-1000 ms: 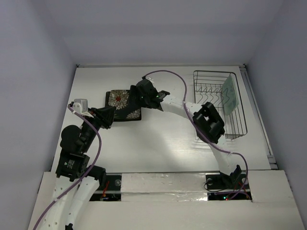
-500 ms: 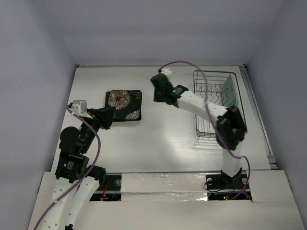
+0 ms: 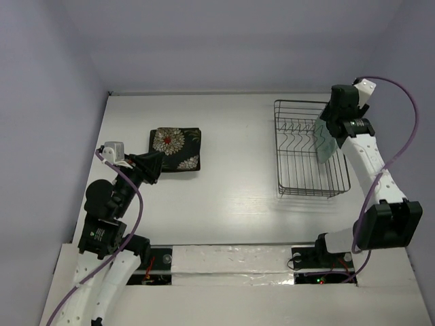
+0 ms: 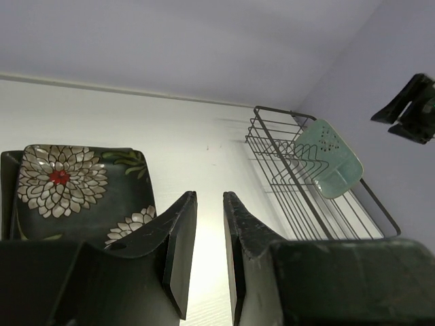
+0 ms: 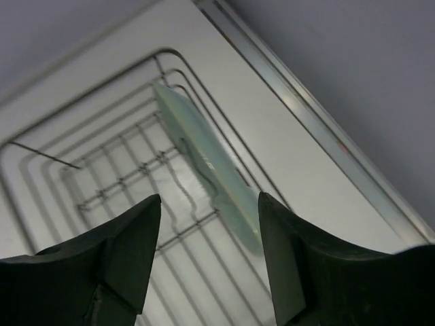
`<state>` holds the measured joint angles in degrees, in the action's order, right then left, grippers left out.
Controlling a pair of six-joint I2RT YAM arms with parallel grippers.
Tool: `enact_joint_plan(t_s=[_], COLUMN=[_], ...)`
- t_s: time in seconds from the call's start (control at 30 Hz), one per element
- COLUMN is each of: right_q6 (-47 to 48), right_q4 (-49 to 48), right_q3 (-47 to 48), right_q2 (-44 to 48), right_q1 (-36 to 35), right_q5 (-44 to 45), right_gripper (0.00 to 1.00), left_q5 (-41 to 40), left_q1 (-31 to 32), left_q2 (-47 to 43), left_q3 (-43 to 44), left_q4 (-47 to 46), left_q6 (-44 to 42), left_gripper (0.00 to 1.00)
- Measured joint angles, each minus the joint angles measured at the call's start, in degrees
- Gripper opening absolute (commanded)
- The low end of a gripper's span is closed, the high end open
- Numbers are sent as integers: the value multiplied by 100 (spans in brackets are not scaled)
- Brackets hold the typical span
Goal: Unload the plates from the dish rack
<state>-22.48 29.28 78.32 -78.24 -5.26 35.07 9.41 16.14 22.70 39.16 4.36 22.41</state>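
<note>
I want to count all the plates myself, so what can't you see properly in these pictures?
- Top view: anything under the flowered plate is hidden by it, and the left gripper covers its near corner.
- Left wrist view: the gripper blocks that plate's near side.
- Right wrist view: the mint plate shows edge-on, so its face is hidden.

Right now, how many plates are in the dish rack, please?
1. A pale mint plate stands on edge at the far right of the dish rack; the other slots look empty.
</note>
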Motion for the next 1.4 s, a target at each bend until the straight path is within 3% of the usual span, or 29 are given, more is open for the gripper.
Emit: enact_joint_plan(t_s=[0.23,0.53,0.6,0.63,0.77,0.93,1.0,1.4], right_q6=[487,929,990,1019,1207,1401,1493,2033], right_q4=[232,678,734,769,839,935,938,1165], right_q3=[-153,404,575,643,758,833,833,789], right_q2=[-1132,-1952,-2079,-2140,-2286,-2323,-2323,-2140], right_q1=[695,739,741,739,723,715,702,223], right_q5=[-216,-267,-306,-315,-326,-332,-323,197], right_gripper=[65,44,43,34,29,4,0,0], left_q5=[-17,-68,-66,-66,-70,-87,-85,-92], left_q1=[181,400,428,450,492,540,540,599], left_q2=[4,-50,-92,-114,-184,-208,-232,-280], left_q3=[0,0,0,0,0,0,0,0], left_q4=[2,11,17,17,20,20,22,20], left_q6=[0,0,0,0,0,0,0,0], left_gripper=[20,20,20,20,20,20,20,20])
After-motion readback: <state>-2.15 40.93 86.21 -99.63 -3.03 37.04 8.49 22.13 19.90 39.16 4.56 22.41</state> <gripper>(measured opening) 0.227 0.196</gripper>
